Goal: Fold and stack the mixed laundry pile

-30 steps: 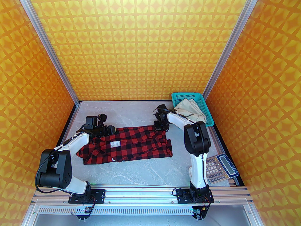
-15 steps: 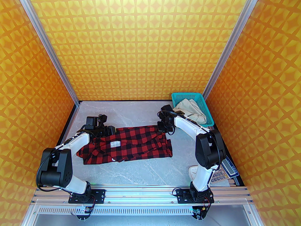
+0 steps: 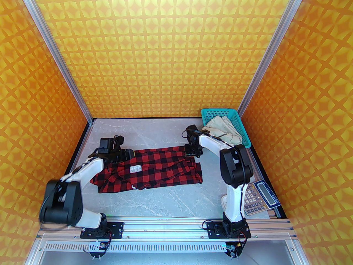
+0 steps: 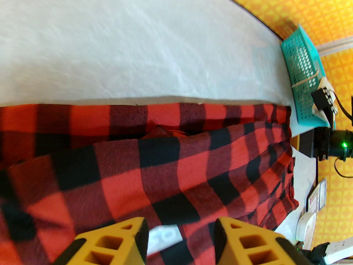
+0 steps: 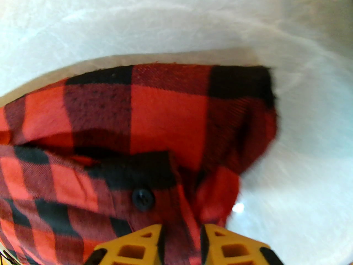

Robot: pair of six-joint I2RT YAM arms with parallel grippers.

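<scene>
Lying spread on the counter (image 3: 171, 200), checked shirt (image 3: 154, 167) has a fold at its far right corner between jaws of right pincer (image 5: 182, 230), narrowly parted, grip can't tell; left pincer (image 4: 179, 226) released over its left end; cream trousers (image 3: 224, 130) sit in teal basket (image 3: 218, 111).

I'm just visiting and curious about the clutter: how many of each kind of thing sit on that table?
Garments: 2 (checked shirt, cream trousers)
Basket: 1
Calculator: 1
Small white object, unidentifiable: 1
Total: 5
</scene>
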